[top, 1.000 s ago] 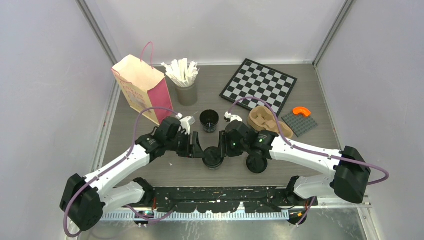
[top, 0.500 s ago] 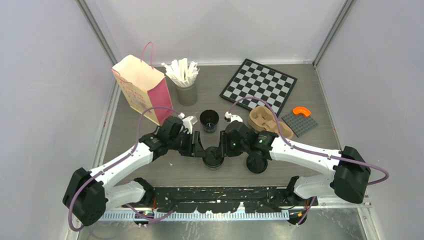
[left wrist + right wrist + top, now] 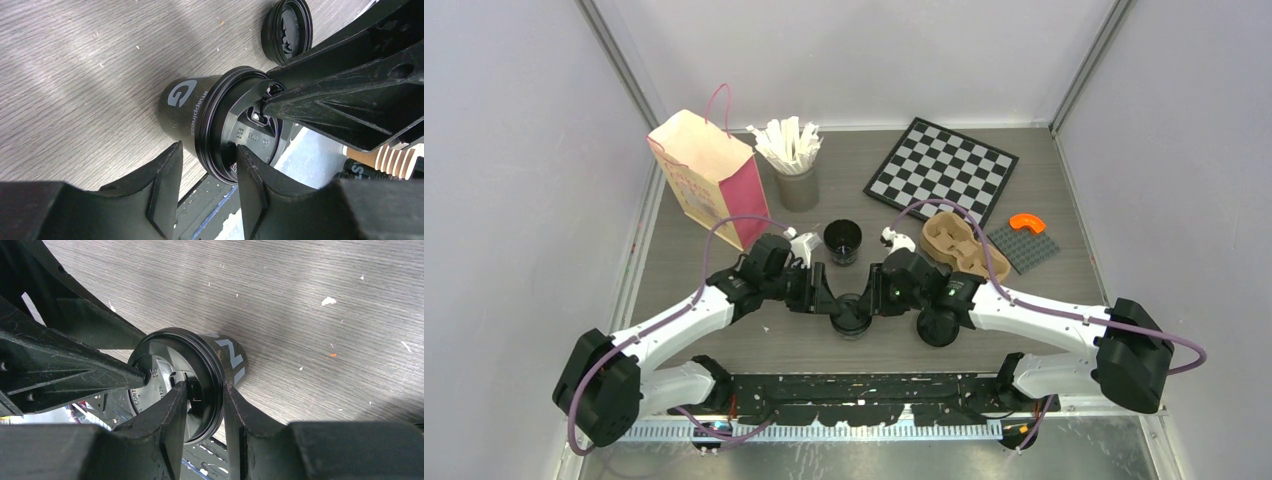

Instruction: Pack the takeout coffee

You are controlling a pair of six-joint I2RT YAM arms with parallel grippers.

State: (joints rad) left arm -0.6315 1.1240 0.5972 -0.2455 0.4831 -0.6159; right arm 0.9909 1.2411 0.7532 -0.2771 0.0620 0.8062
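Note:
A small black lidded cup (image 3: 852, 318) stands near the table's front edge between both grippers. My left gripper (image 3: 827, 298) is open and straddles the lid's rim in the left wrist view (image 3: 207, 152), one finger beside the cup wall (image 3: 182, 102), the other on the lid (image 3: 250, 130). My right gripper (image 3: 876, 298) is shut on the rim of that lid (image 3: 165, 370) from the opposite side (image 3: 204, 387). A second black cup (image 3: 842, 240) stands open, without a lid, behind them. A loose black lid (image 3: 938, 326) lies to the right, under the right arm.
A brown pulp cup carrier (image 3: 954, 243) sits right of the open cup. A pink paper bag (image 3: 709, 178) stands at the back left, a grey cup of white stirrers (image 3: 796, 185) beside it. A chessboard (image 3: 941, 170) and a grey studded plate (image 3: 1022, 245) lie at the back right.
My left gripper has moved right, closing in on the lidded cup until it straddles the rim. The right gripper has stayed on the lid, its arm shifting slightly.

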